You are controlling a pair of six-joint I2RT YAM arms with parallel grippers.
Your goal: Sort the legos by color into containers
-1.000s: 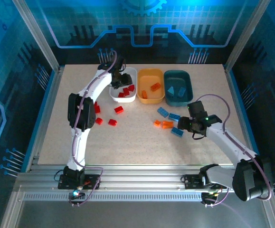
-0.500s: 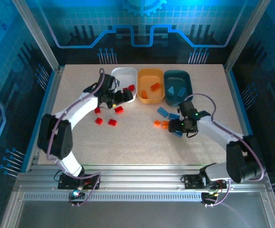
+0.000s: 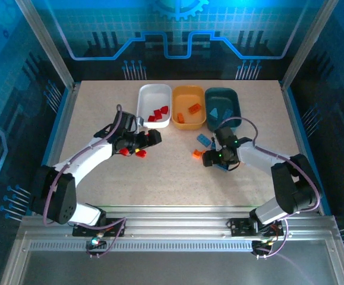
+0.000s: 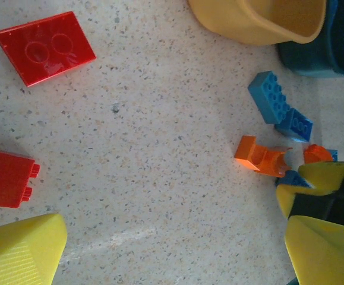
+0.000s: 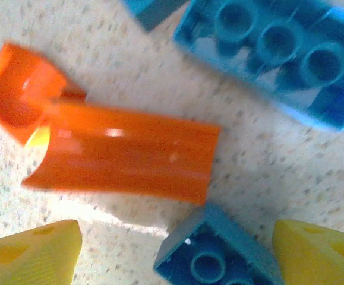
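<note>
1. My right pincer (image 5: 174, 246) hangs low over the table (image 3: 177, 184), fingers spread wide and clamped on nothing.
2. A small blue brick (image 5: 216, 258) sits between those fingers. It is nearer one finger than the other, and I cannot tell whether it touches.
3. An orange curved brick (image 5: 130, 154) lies just ahead of the right fingertips. Its long axis runs almost along the line from finger to finger. By my judgement, closing as I stand would catch the blue brick. Taking the orange one across its narrow side would call for a reach forward and a turn of the wrist.
4. A long blue brick (image 5: 273, 53) lies beyond the orange one, underside up, holes showing.
5. My left pincer (image 4: 172, 255) is also wide open and empty. It is well apart from this cluster, so the right arm is the nearer one for orange and blue.
6. A red brick (image 4: 5, 178) lies just beside one left finger, and a flat red plate (image 4: 44, 47) lies farther ahead. These are the left arm's nearest pieces.
7. The white tub (image 3: 145, 95) at the far edge holds red bricks.
8. The orange tub (image 3: 180, 92) in the middle holds an orange brick.
9. The teal tub (image 3: 234, 98) holds blue bricks and stands closest to my right arm.
</note>
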